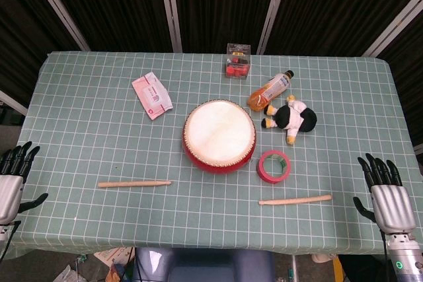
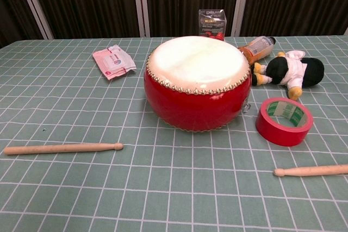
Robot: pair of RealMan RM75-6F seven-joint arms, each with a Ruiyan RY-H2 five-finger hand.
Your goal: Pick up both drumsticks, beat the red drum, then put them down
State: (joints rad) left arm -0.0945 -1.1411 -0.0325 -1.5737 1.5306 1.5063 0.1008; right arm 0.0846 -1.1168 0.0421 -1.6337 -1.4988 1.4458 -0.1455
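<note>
Hands sit at the table's near corners, left hand (image 1: 13,179) cut by the frame edge, right hand (image 1: 385,193) whole; both spread-fingered, holding nothing. Wooden drumsticks lie left (image 1: 134,183) and right (image 1: 295,199) of the red white-skinned drum (image 1: 219,136). Clear plastic box (image 1: 238,61) holds unclear red items.

left robot hand (image 1: 12,177) cut by head view edge; right drumstick (image 2: 312,171) cut by chest view edge.
</note>
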